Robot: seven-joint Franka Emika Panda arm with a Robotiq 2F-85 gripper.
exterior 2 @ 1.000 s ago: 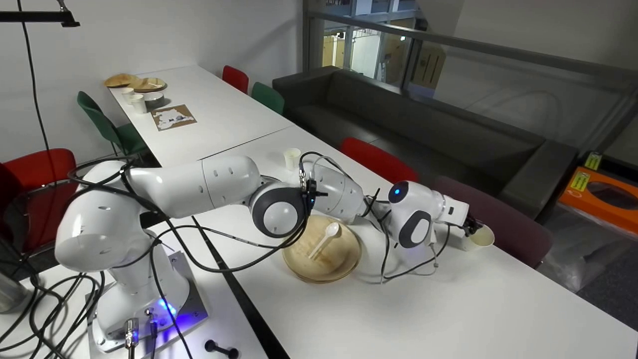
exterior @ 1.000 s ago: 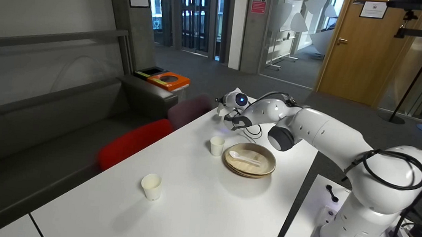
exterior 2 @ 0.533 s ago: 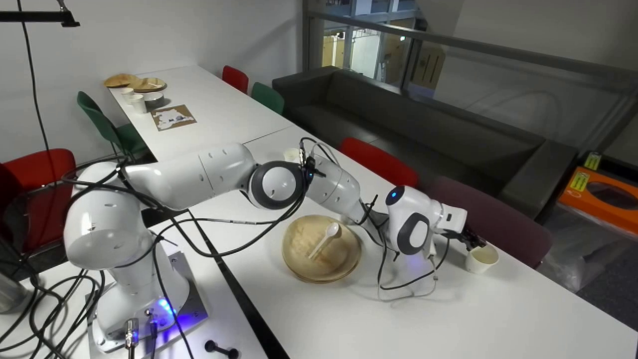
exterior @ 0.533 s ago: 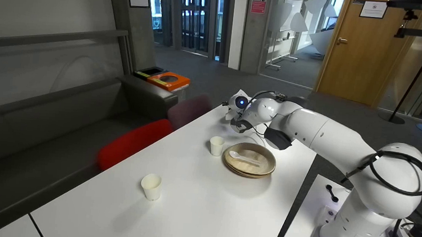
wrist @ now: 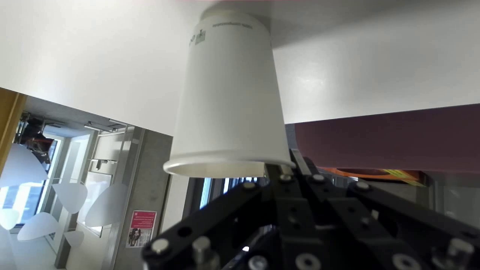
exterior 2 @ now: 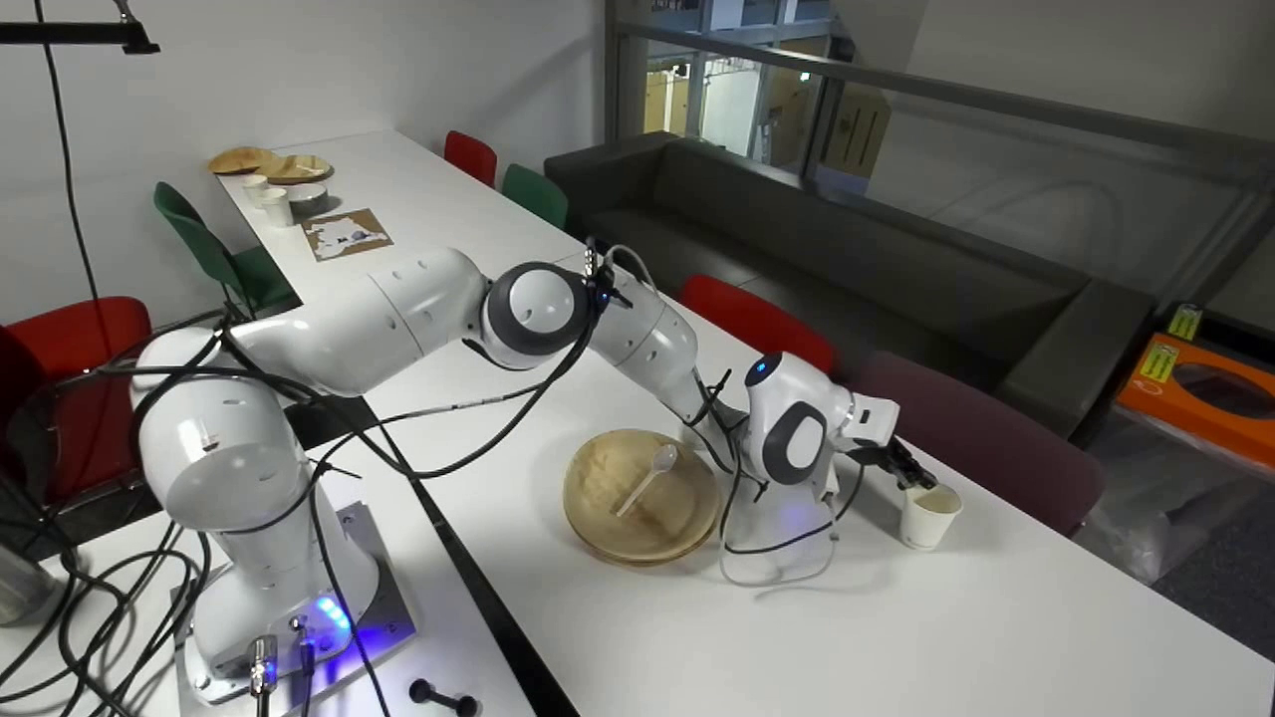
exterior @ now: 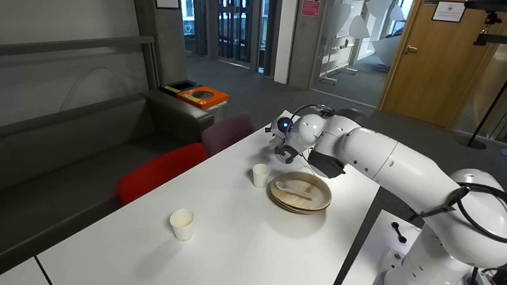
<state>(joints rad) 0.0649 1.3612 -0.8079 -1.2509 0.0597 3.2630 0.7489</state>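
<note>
Your gripper [wrist: 294,165] pinches cup [wrist: 228,97], well apart from plates [exterior 2: 598,483], by one side of rim, so cd twist/slip. Slack cable [exterior 2: 765,551] just beside plates might snag 'em.

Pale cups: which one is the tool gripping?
The cup beside the purple chair: the tool pinches its rim. The plate-side cup, the lone cup and the far-table cups stand apart from the tool.
</note>
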